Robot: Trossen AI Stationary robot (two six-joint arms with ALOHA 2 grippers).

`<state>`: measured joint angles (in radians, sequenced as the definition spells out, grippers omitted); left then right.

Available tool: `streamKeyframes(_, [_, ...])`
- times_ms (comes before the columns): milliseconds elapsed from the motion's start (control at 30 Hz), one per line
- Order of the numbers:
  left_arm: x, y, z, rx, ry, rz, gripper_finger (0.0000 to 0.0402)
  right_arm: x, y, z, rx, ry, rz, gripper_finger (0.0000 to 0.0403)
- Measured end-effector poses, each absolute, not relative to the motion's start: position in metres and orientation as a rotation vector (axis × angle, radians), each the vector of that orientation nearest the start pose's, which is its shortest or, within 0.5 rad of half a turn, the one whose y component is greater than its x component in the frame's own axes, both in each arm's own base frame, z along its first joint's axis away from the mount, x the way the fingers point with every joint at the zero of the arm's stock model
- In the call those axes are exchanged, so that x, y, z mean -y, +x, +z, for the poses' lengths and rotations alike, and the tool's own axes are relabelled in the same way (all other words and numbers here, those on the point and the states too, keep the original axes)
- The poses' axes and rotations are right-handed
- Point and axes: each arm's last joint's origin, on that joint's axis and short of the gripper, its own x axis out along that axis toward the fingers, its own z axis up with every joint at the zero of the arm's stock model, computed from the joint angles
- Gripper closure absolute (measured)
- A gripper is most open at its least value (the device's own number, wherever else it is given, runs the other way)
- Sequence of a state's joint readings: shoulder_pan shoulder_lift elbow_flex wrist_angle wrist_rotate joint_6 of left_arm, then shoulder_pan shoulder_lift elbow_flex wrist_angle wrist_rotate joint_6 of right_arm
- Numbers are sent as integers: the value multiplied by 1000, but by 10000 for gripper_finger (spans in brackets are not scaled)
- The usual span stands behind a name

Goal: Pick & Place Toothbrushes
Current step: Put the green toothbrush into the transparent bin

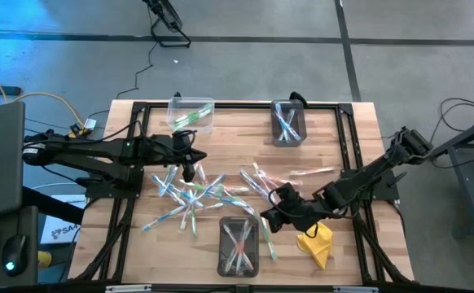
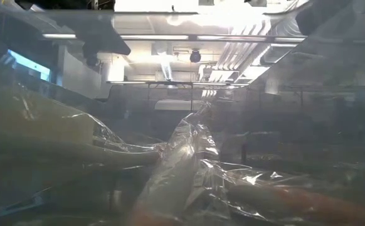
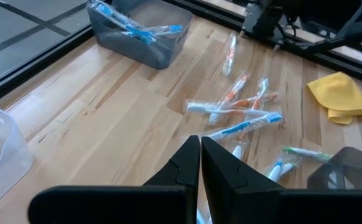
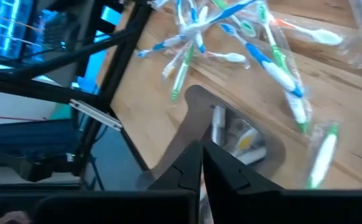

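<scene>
Several wrapped toothbrushes (image 1: 192,194) lie loose in a pile on the wooden table, with more to the right (image 1: 257,179). My left gripper (image 1: 190,169) hangs over the pile's far left part; its fingers (image 3: 199,158) are shut with nothing between them. My right gripper (image 1: 265,225) is beside the far right corner of the near dark bin (image 1: 239,246); it too is shut (image 4: 201,163) and holds nothing. That bin (image 4: 231,134) holds pink-accented toothbrushes. The low view is filled by wrapped toothbrushes (image 2: 182,169) lying close to the camera.
A clear bin (image 1: 192,114) with green toothbrushes stands at the far left, and a dark bin (image 1: 287,122) with blue ones at the far middle. A yellow cloth (image 1: 317,242) lies near the front right. A black frame (image 1: 347,146) borders the table.
</scene>
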<state>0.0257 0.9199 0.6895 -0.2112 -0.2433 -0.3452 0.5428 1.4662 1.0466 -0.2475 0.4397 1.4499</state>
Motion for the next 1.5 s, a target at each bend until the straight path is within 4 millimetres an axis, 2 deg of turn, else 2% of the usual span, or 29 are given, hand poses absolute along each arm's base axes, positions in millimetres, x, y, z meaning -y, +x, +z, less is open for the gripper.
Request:
streamKeyframes(200, [-12, 196, 271, -438, -283, 345, 389, -158, 275, 278, -548, 1069, -319, 400])
streamKeyframes(433, [-12, 195, 268, -475, -278, 351, 389, -166, 283, 284, -692, 1058, -365, 400])
streamKeyframes(867, [-12, 195, 268, -472, -278, 350, 389, -189, 303, 219, -1008, 1159, -496, 400])
streamKeyframes(1200, [-12, 195, 268, -473, -278, 351, 389, -203, 311, 182, -1014, 1179, -600, 400])
streamKeyframes(1500, [-12, 195, 268, -474, -278, 351, 389, -202, 316, 161, -994, 1124, -681, 400])
